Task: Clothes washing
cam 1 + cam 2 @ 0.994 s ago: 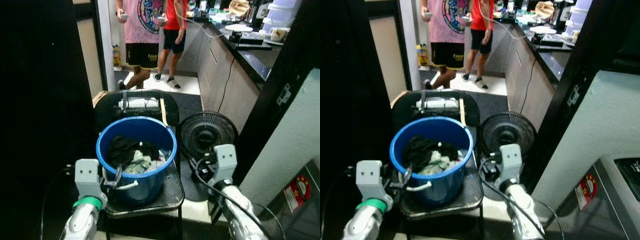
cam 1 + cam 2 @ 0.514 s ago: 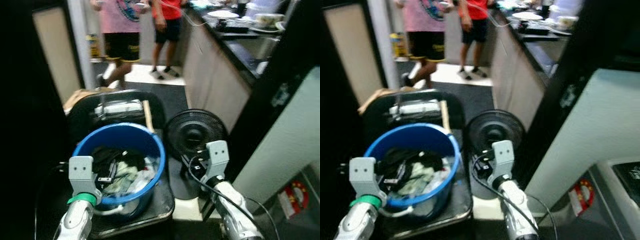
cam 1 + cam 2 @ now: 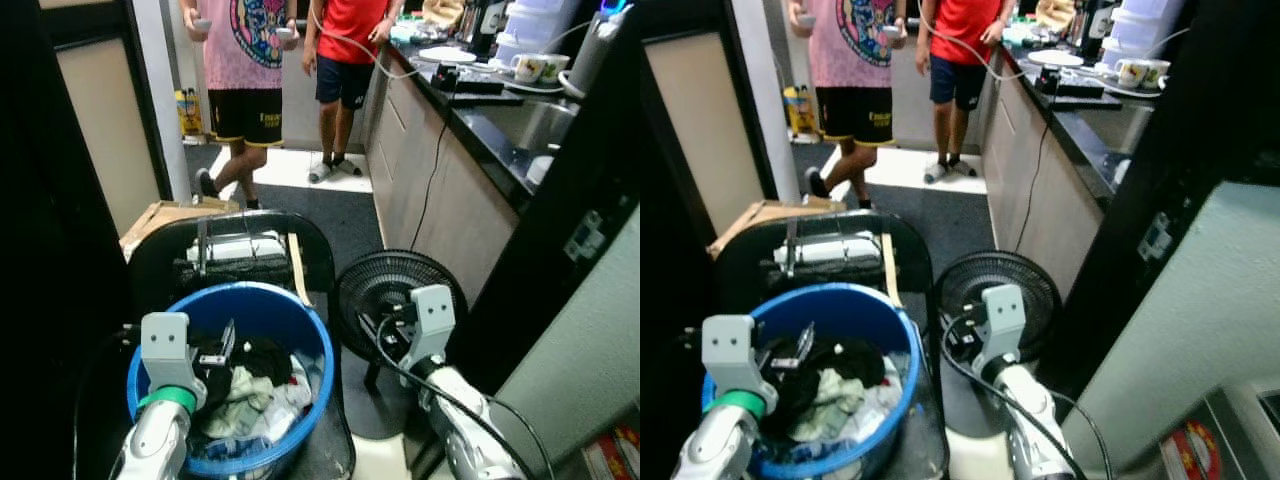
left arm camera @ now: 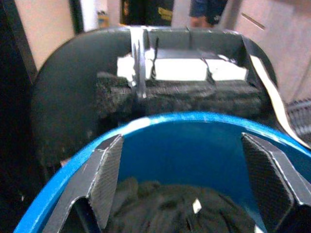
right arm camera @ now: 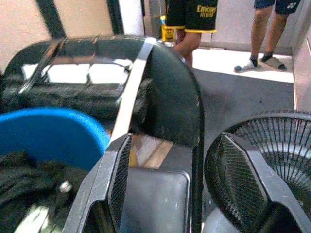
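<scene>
Inside blue bucket point(image 3: 300, 330): dark and pale clothes point(image 3: 250, 385); left pincer point(image 4: 182, 182) and right pincer point(image 5: 182, 179) apart

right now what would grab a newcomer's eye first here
The bright blue bucket heaped with dark and pale clothes, sitting on a black chair directly before the robot. The left gripper hangs open over its rim, and a black floor fan stands just right of the chair. Beyond, two people stand in the kitchen aisle.
</scene>
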Robot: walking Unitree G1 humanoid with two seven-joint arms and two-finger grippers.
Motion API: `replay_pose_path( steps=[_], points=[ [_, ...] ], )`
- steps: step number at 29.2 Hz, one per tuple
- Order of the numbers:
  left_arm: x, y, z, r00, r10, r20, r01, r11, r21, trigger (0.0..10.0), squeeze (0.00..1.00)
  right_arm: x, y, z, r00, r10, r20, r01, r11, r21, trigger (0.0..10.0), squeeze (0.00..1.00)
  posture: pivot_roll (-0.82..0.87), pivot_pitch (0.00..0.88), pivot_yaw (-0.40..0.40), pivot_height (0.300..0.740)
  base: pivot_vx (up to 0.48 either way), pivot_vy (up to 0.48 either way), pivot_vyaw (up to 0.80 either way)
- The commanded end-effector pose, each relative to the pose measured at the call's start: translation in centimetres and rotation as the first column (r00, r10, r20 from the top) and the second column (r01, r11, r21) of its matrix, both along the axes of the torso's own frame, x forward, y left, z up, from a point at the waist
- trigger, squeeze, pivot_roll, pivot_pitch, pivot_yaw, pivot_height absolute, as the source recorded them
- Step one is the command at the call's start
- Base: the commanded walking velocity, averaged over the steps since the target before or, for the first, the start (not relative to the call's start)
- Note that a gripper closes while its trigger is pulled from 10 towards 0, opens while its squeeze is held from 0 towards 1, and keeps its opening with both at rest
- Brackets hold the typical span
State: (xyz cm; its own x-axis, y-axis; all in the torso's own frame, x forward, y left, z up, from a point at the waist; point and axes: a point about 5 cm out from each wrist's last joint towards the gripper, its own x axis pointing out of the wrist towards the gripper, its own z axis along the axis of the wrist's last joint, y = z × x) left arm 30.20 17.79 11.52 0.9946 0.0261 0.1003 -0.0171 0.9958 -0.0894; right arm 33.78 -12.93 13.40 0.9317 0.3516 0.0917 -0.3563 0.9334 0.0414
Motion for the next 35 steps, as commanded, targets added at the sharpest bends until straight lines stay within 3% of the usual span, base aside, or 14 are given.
replay_pose_path(
  steps=[1,6,10,22,26,28,34,35],
  points=[
    [0.0,-0.1,-0.1,1.000,0.002,-0.006,-0.002,1.000,0.007,10.0,0.00,0.0,-0.3,0.1,1.000,0.000,-0.001,0.000,1.000,0.003,10.0,0.00,0.02,0.000,0.010,0.740,0.000,0.000,0.00],
    [0.0,0.1,-0.2,1.000,0.013,-0.006,-0.013,1.000,0.013,10.0,0.00,0.1,0.0,0.3,1.000,0.030,0.006,-0.030,1.000,-0.005,10.0,0.00,0.02,0.000,0.007,0.740,0.000,0.000,0.00],
    [0.1,0.1,-0.5,1.000,0.007,-0.027,-0.005,0.997,0.076,10.0,0.00,0.1,0.2,0.6,0.999,0.045,0.014,-0.045,0.999,0.000,10.0,0.00,0.02,0.000,-0.002,0.740,0.000,0.000,0.00],
    [0.6,-0.1,-0.7,0.996,-0.020,-0.082,0.027,0.996,0.090,10.0,0.00,0.3,0.7,0.2,0.998,0.068,-0.006,-0.068,0.997,-0.031,10.0,0.00,0.03,0.000,-0.005,0.740,0.000,0.000,0.00],
    [2.0,-0.2,-0.1,0.993,-0.035,-0.109,0.048,0.991,0.122,10.0,0.00,0.5,1.0,0.2,0.996,0.088,-0.017,-0.089,0.995,-0.049,10.0,0.00,0.03,0.000,-0.019,0.740,0.000,0.000,0.00],
    [3.9,-0.1,1.2,0.992,-0.032,-0.120,0.049,0.989,0.140,10.0,0.00,0.9,1.4,0.4,0.994,0.107,-0.022,-0.109,0.992,-0.067,10.0,0.00,0.03,0.012,-0.022,0.740,0.000,0.000,0.00],
    [5.0,-0.3,1.9,0.991,-0.038,-0.132,0.057,0.988,0.143,10.0,0.00,1.2,1.6,0.6,0.993,0.114,-0.025,-0.116,0.991,-0.073,10.0,0.00,0.03,0.028,-0.023,0.740,0.000,0.000,0.00],
    [5.3,-0.6,2.1,0.988,-0.053,-0.144,0.074,0.987,0.146,10.0,0.00,1.3,1.7,0.6,0.992,0.119,-0.030,-0.121,0.989,-0.081,10.0,0.00,0.02,0.064,-0.021,0.740,0.000,0.000,0.00]
  ],
)
